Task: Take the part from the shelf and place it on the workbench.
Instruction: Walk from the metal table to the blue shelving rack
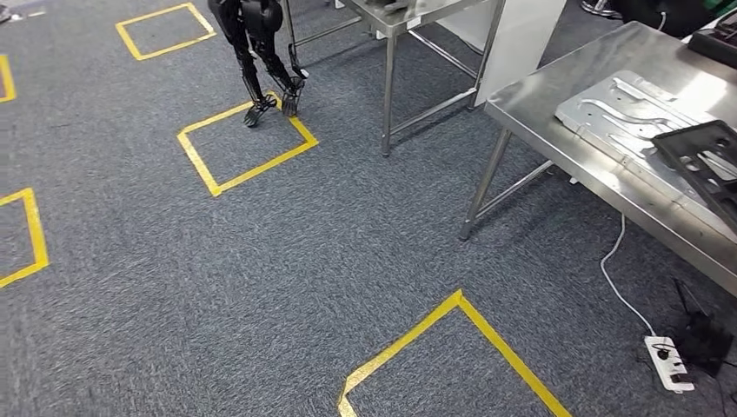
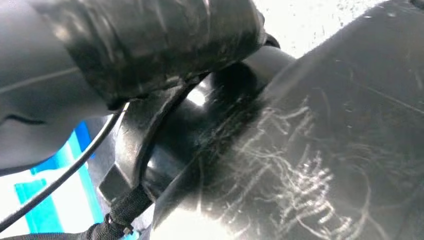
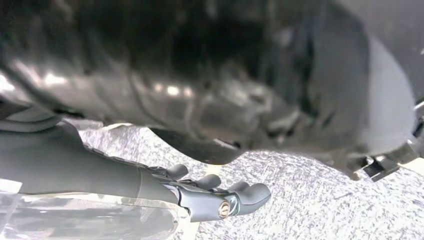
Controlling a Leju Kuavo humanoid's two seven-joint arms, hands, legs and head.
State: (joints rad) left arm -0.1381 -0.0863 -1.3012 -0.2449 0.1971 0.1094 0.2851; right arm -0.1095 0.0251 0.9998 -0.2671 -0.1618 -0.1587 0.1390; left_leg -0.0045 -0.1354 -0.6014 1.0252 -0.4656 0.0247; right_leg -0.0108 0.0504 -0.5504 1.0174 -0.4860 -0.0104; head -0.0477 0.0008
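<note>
Part: flat stamped silver metal plate [image 1: 621, 109] lies on steel counter [image 1: 556, 130], by right edge | right robot hand [image 3: 220, 192] hangs empty, fingers loosely apart; left: cannot tell | advice: walk squarely, arms clear.

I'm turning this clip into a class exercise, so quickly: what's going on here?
The robot is looking down at grey carpet marked with yellow tape squares. Its right hand hangs over the carpet, fingers apart, holding nothing. The steel workbench on the right carries a silver stamped plate and a black frame. Another robot's legs stand at a tape square farther off.
</note>
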